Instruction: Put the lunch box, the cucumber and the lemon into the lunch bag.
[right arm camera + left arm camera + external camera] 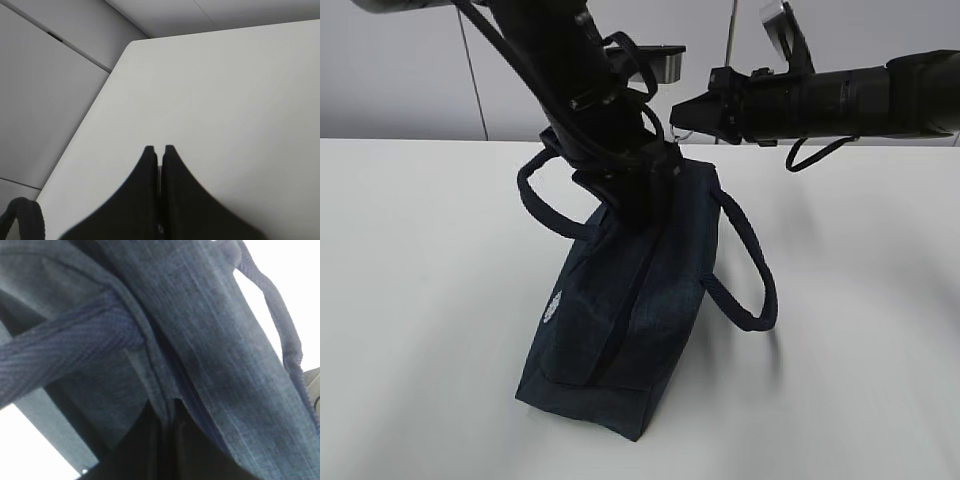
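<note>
navy fabric is filling my left view: my left gripper (638,205) is pinching the bag (620,330) at its top, tilting it up off the table (410,300). my right gripper (160,150) is pressed together on the bag's zipper pull ring, over the far edge.

From here I see only the bag (620,320): dark navy fabric, boxy, standing tilted on the white table, its top end raised toward the rear. A round white logo (551,307) shows on its left face. One handle (745,265) loops out right, another (542,200) left. I think the top is closed, though the close view is murky.
</note>
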Controlling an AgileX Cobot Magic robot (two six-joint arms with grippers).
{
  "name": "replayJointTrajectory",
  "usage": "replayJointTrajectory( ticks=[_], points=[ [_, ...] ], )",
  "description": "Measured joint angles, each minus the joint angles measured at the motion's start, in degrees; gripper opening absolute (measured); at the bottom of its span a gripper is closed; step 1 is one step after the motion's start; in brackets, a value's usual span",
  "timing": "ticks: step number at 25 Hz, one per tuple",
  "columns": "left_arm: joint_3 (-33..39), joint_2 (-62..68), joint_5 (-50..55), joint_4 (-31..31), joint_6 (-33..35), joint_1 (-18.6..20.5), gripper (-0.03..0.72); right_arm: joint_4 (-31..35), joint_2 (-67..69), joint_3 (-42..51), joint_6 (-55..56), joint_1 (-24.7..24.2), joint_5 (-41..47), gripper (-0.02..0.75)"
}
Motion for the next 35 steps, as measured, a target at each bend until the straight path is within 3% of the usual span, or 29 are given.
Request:
replayJointTrajectory(
  ticks=[15,25,35],
  points=[
    [-0.11,0.13,0.41,0.30,0.00,3.17,0.007,-1.28,0.03,0.00,-0.03,0.00,-1.91,0.000],
    [-0.11,-1.60,0.41,0.53,0.00,4.06,0.312,-1.28,0.03,0.00,-0.03,0.00,-2.25,0.000],
    [-5.15,-2.47,0.41,-4.68,-0.21,11.68,0.335,-1.41,0.76,0.00,-0.03,0.00,-2.25,0.000]
  ],
)
